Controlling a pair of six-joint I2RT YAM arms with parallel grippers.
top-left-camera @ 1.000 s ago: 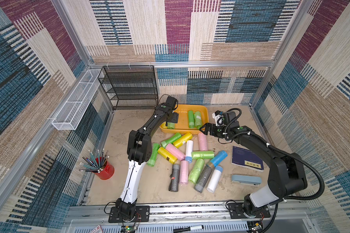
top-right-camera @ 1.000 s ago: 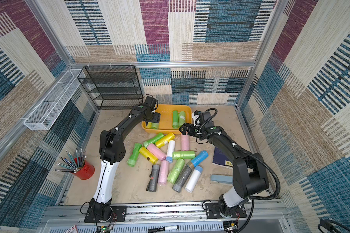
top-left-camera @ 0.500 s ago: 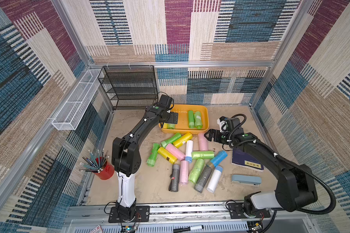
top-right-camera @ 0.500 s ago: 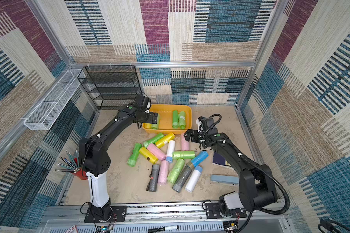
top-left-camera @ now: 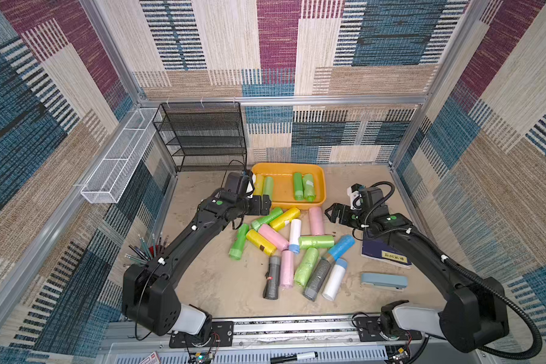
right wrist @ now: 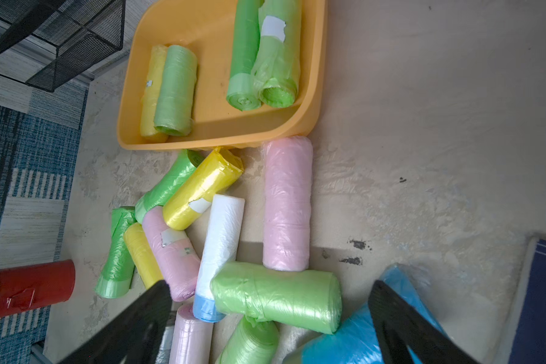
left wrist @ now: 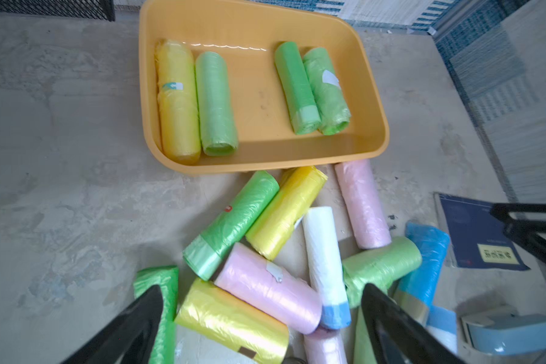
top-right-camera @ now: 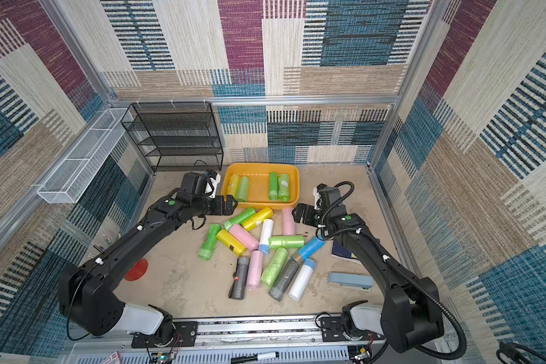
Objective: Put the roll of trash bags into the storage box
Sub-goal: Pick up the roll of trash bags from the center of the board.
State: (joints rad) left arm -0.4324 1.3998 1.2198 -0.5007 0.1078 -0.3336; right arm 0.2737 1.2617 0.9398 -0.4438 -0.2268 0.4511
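The loose rolls of trash bags (top-left-camera: 316, 242) lie heaped mid-table, the heap's far edge meeting the front rim of the storage box (top-left-camera: 297, 206): a green roll (top-left-camera: 267, 218), a yellow roll (top-left-camera: 285, 218) and a pink roll (top-left-camera: 316, 220) end right under that rim; bare table (top-left-camera: 208, 268) opens left of the heap and in front of it, and right of the box up to the wall; on the heap's right the room is tighter, a dark blue notebook (top-left-camera: 379, 252) and a grey-blue stapler (top-left-camera: 383, 281) lying there; the box, shallow and orange-yellow, stands at the back just right of the black mesh rack (top-left-camera: 202, 138); it holds four rolls (left wrist: 216, 104) lying flat, a yellow and a pale green touching by its left wall, two greener ones side by side toward the right, bare floor between the pairs; the rolls are plump cylinders of thin glossy film in green, yellow, pink, white, blue and grey; the left gripper (top-left-camera: 267, 203) hangs at the box's front left corner, jaws spread wide, holding nothing; the right gripper (top-left-camera: 330, 212) hovers just right of the pink roll, jaws likewise wide and empty.
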